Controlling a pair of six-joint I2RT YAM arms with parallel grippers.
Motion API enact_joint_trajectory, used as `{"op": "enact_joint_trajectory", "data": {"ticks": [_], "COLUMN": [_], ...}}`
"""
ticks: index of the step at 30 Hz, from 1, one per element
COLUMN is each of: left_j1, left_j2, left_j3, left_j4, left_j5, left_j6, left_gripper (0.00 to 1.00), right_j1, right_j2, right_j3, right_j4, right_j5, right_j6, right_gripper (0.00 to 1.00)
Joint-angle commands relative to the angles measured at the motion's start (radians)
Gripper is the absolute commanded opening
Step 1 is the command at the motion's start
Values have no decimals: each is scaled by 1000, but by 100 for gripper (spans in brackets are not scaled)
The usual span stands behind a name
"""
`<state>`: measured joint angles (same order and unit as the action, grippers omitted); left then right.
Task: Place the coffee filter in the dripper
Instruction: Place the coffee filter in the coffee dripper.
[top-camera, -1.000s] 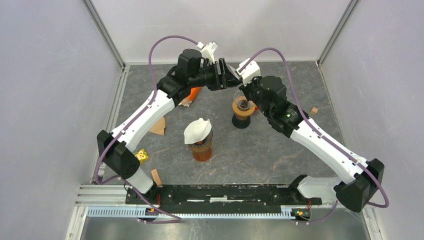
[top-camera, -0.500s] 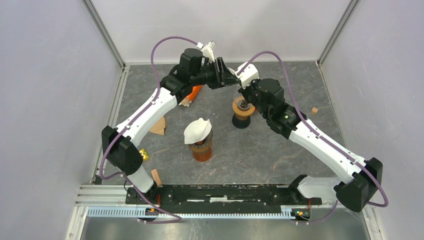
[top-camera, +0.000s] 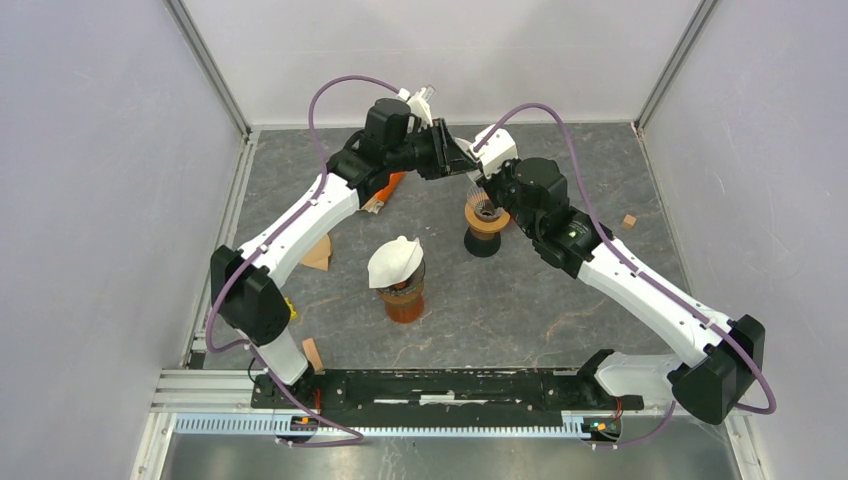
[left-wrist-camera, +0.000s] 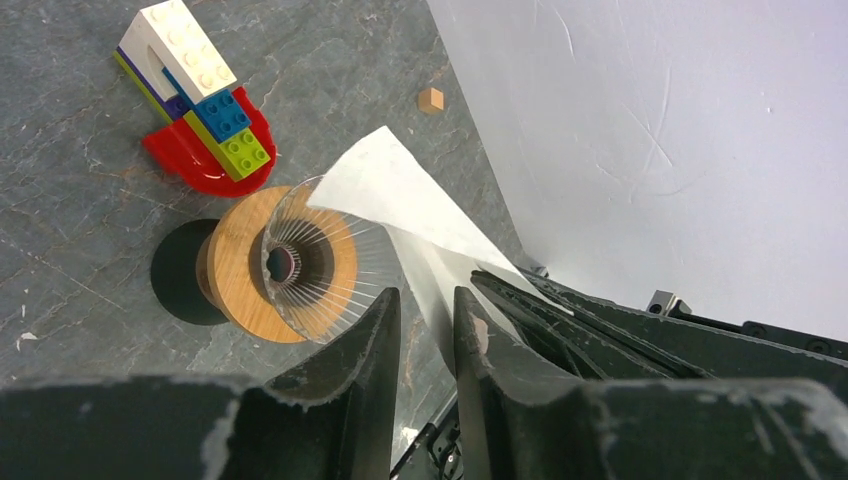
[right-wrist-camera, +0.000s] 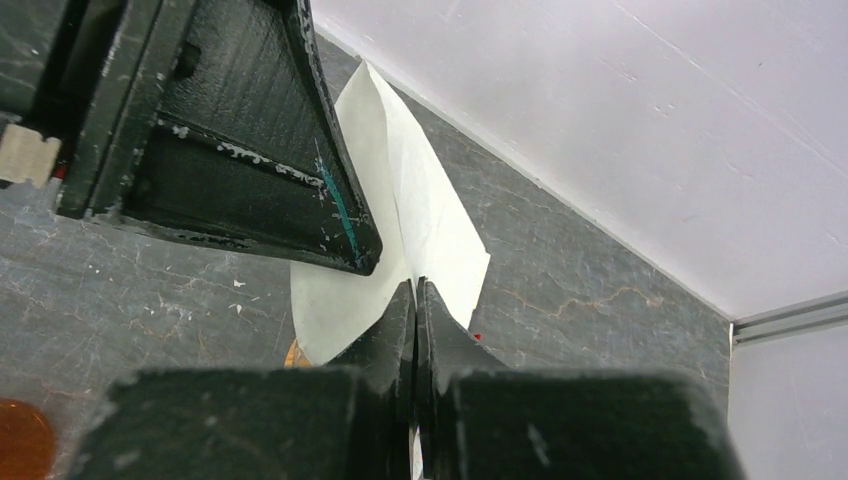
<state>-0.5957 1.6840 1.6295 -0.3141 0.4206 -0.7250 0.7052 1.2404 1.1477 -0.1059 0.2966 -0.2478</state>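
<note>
Jaws of the left gripper stand a little apart, with one edge of the coffee filter between them. It is in the air, close by the dripper on the tabletop. Jaws of the right gripper are closed tight on it.

arms: white links, black joints | cables: purple | tool fingers: black, scuffed

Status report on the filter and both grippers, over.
Right gripper shut on filter. Left gripper open, jaws astride filter edge. Filter held near dripper, not yet in. Toy bricks beside dripper, not blocking.
</note>
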Motion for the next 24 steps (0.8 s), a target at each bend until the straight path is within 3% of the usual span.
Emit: {"op": "enact_joint_trajectory", "data": {"ticks": [1,9,15,24], "left_j1": [3,2,2,-6], "left_j2": [6,11,14,-5], "left_j3": [32,30,27,35], "left_j4": [36,65,63,-31], "left_j5": [-2,17,14,-69], "left_j6": [-26,-26,-5,122], "left_gripper": [32,30,3,2], "right_j1": [5,5,5,4], "right_j2": [-12,-1,1,-2], "right_j3": [2,-3,-10,-7], "right_j4": [35,29,30,16], "right_j5": [-6,-5,19,90], "right_j6": [7,8,0,-39], "right_gripper": [0,0,0,0]}}
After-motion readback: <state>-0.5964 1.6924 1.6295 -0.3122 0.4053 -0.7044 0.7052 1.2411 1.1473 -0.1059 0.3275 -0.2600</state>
